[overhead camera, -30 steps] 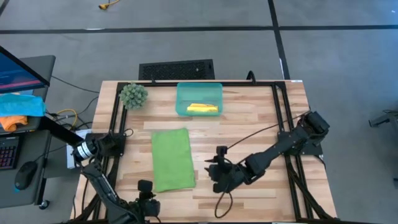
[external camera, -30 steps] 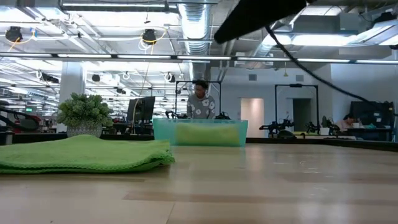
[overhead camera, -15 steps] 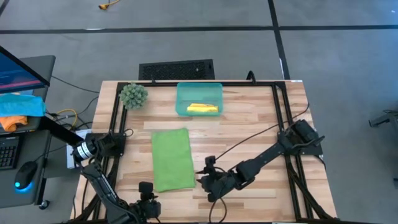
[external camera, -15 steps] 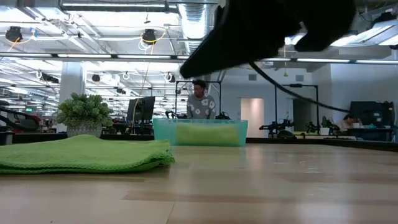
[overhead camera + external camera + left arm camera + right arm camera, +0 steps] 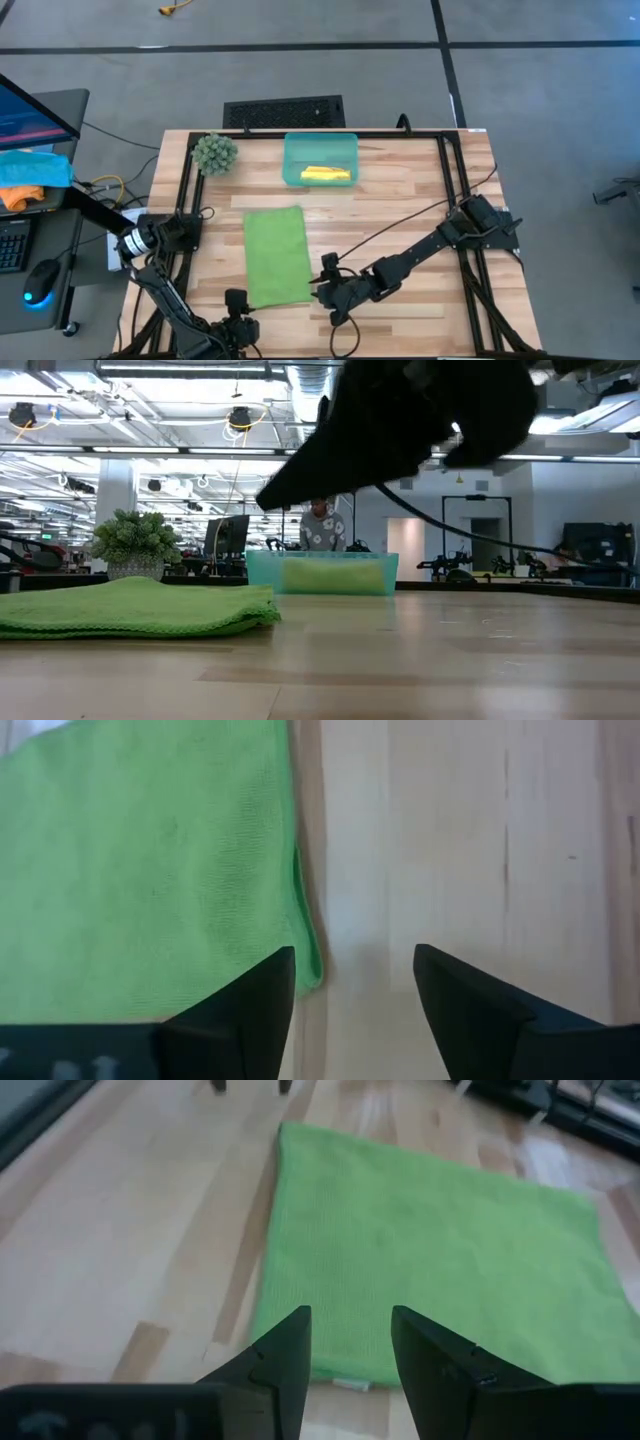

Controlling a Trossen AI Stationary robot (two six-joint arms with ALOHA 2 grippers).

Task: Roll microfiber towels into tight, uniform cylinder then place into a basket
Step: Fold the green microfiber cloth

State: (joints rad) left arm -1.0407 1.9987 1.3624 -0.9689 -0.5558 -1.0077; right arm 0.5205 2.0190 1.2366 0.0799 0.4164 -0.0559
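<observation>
The lime green towel [image 5: 275,256] lies flat on the table, long side running near to far; it also shows in the low view [image 5: 130,610]. The yellow towel [image 5: 326,175] lies rolled inside the teal basket [image 5: 296,150] at the far middle. My right gripper [image 5: 320,285] is open and hovers just right of the green towel's near right corner; its fingers frame the towel's edge [image 5: 330,1365]. My left gripper [image 5: 238,305] is open at the near edge, over the towel's near corner [image 5: 308,965].
A fuzzy green plant [image 5: 214,152] stands at the far left, left of the basket. Black frame rails [image 5: 450,190] run along the table's sides. Bare wood lies right of the green towel. A person [image 5: 322,525] stands in the room behind the table.
My right gripper has moved toward the table's left edge, closing in on the green towel's near right corner, and its arm now fills more of the low view. The towels have stayed put.
</observation>
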